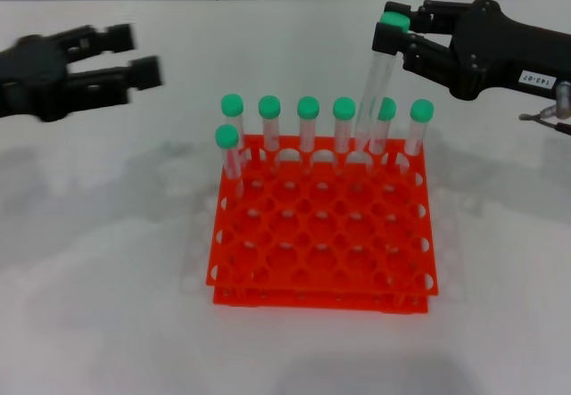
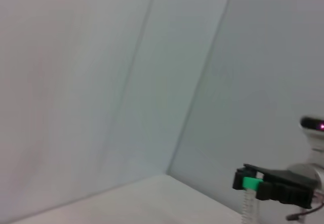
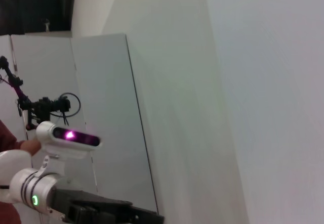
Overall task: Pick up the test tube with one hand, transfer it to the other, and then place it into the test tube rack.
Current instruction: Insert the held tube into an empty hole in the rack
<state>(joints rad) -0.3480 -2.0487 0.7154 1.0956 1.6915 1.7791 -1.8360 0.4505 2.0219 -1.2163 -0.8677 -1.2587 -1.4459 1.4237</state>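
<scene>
Right gripper [image 1: 399,31] clamped high at the far right; left gripper [image 1: 138,56] spread wide, far left.

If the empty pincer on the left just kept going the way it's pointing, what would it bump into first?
Probably the tube held by the right pincer, above the rack. The open left pincer points across at that height, though depth is hard to judge, so it might pass clear.

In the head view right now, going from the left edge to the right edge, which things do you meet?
Left gripper, open and empty → test tube rack with seven green-capped tubes along its far and left side → test tube held tilted above the rack's far right → right gripper shut on it.
</scene>
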